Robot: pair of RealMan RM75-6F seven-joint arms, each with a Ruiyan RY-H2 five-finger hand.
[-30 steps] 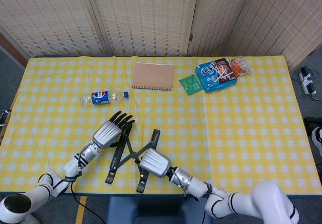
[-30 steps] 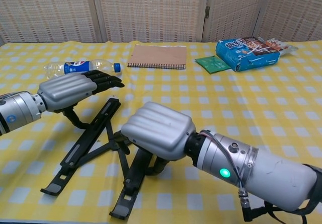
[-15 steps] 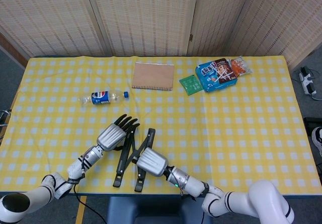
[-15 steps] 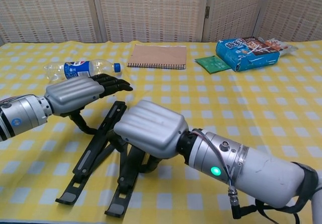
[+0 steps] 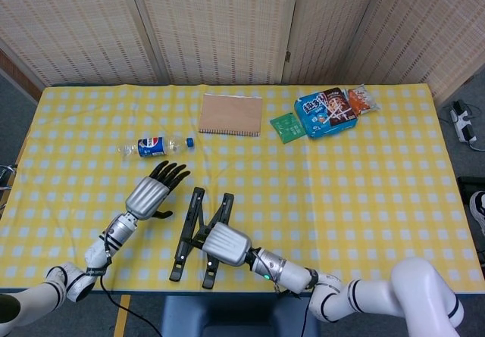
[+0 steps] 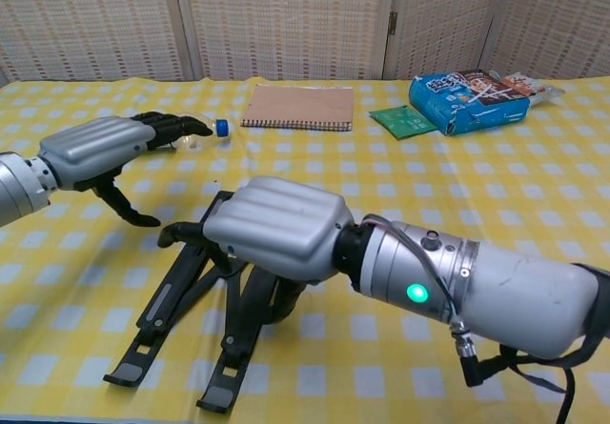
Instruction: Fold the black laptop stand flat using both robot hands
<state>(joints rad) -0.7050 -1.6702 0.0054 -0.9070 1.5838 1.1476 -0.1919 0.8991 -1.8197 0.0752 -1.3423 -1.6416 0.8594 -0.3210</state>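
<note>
Resting over the black metal folding laptop stand, the silver right hand covers the middle of its right bar, fingers curled down onto the bars; the chest view shows a dark fingertip reaching left past them. Left of the stand and clear of it, the silver left hand hovers with dark fingers spread, holding nothing. Both views show the stand's two bars nearly parallel.
</note>
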